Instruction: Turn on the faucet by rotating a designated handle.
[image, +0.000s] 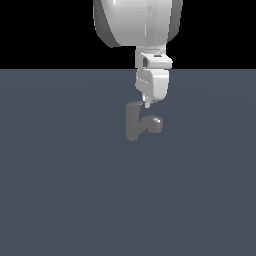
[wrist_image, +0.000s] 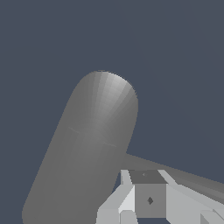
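The faucet (image: 134, 121) is a dull-grey upright cylinder with a short spout ending in a shiny tip (image: 157, 122). My gripper (image: 147, 103) hangs just above it, at the body's top edge on the spout side, fingers together with nothing between them. In the wrist view the faucet body (wrist_image: 94, 148) fills the middle as a large grey cylinder. The handle (wrist_image: 192, 178), a thin flat grey lever, runs out from it behind my gripper (wrist_image: 151, 205). I cannot make out the handle in the exterior view.
The faucet stands on a flat blue-grey floor (image: 60, 190) that stretches in all directions. The white arm (image: 137, 22) comes down from above, directly over the faucet.
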